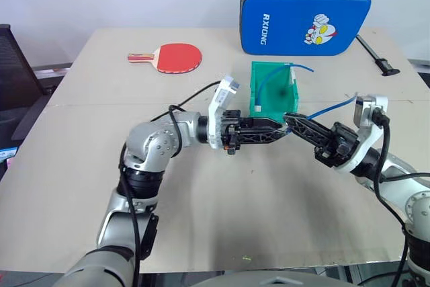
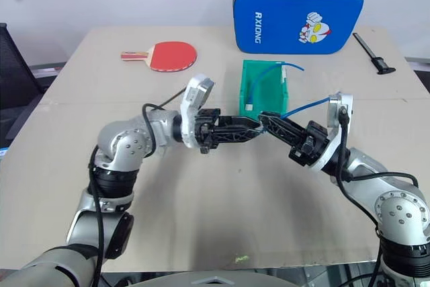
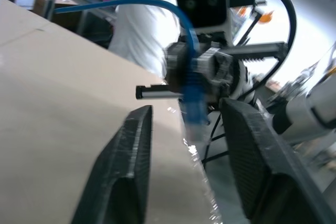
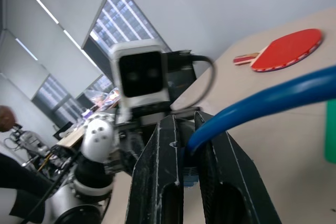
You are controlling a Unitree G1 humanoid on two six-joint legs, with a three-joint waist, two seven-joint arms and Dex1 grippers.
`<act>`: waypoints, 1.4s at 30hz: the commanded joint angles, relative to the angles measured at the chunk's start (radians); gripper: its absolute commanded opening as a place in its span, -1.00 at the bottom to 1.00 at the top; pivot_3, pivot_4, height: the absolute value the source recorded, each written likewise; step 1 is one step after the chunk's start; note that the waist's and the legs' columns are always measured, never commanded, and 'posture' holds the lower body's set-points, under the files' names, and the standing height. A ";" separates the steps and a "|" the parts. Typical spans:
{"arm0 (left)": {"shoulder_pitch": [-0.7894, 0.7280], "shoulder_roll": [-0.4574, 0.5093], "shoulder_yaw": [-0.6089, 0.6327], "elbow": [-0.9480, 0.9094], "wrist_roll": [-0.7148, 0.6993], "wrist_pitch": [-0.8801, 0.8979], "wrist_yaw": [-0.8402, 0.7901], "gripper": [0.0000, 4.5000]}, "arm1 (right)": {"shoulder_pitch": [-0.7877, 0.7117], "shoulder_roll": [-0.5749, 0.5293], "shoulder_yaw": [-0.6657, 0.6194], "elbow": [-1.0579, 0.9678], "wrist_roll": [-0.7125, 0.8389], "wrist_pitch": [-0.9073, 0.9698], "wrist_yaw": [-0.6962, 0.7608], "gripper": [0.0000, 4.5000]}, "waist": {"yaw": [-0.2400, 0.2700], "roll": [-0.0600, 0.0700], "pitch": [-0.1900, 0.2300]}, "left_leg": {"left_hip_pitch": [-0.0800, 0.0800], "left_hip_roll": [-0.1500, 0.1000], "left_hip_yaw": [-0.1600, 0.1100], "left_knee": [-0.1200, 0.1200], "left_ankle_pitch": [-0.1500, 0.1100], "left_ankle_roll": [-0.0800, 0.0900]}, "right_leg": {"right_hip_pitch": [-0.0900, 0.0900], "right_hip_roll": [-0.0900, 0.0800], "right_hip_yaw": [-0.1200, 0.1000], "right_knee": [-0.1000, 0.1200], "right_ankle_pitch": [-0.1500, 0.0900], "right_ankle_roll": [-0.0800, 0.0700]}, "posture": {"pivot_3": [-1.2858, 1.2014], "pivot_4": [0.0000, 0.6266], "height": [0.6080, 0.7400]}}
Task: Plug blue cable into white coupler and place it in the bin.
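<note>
Red table tennis paddle [image 1: 176,57] lying flat on the beige counter [image 1: 80,139], blue padded case [image 1: 304,17] with cartoon print at the far edge, black tool [image 1: 377,57] beside it

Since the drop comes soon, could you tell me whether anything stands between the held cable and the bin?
Nothing visible does. The right gripper holds the cable just in front of the bin, whose open top holds only another blue cable.

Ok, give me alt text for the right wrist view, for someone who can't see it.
The right gripper has its jaws shut on the blue cable, which arcs away over the tan table. The left gripper's wrist camera faces it close by, and a red paddle lies farther back.
</note>
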 commanded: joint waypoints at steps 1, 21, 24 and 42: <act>-0.035 0.040 0.180 -0.157 -0.110 0.041 0.145 -0.07 | -0.055 0.004 -0.044 0.034 -0.060 -0.062 -0.002 -1.00 | -0.002 0.000 0.000 | 0.000 0.000 0.000 0.000 0.000 0.000 | 0.000 0.000 0.000 0.000 0.000 0.000 | 0.03 -0.52 1.00; 1.136 -0.096 0.272 -0.546 0.587 -0.762 0.684 -0.07 | -0.132 0.085 0.019 0.173 -0.339 -0.136 0.120 -1.00 | 0.026 0.001 -0.001 | 0.001 0.000 0.002 -0.006 0.000 -0.001 | -0.001 -0.009 0.000 -0.004 -0.002 -0.005 | 0.03 -0.52 1.00; 1.152 -0.139 0.232 -0.429 0.636 -0.874 0.693 -0.07 | -0.133 0.089 0.018 0.170 -0.342 -0.132 0.121 -1.00 | 0.028 0.001 -0.001 | 0.001 0.000 0.006 -0.006 0.000 0.000 | 0.000 -0.013 -0.002 -0.004 -0.002 -0.006 | 0.03 -0.52 1.00; 0.786 -0.130 0.189 0.082 0.680 -0.971 0.669 -0.07 | -0.115 0.118 0.008 0.120 -0.365 -0.140 0.080 -1.00 | 0.025 0.005 -0.003 | 0.002 0.003 0.006 -0.002 0.001 0.002 | 0.002 -0.004 -0.003 -0.003 0.001 -0.002 | 0.03 -0.52 1.00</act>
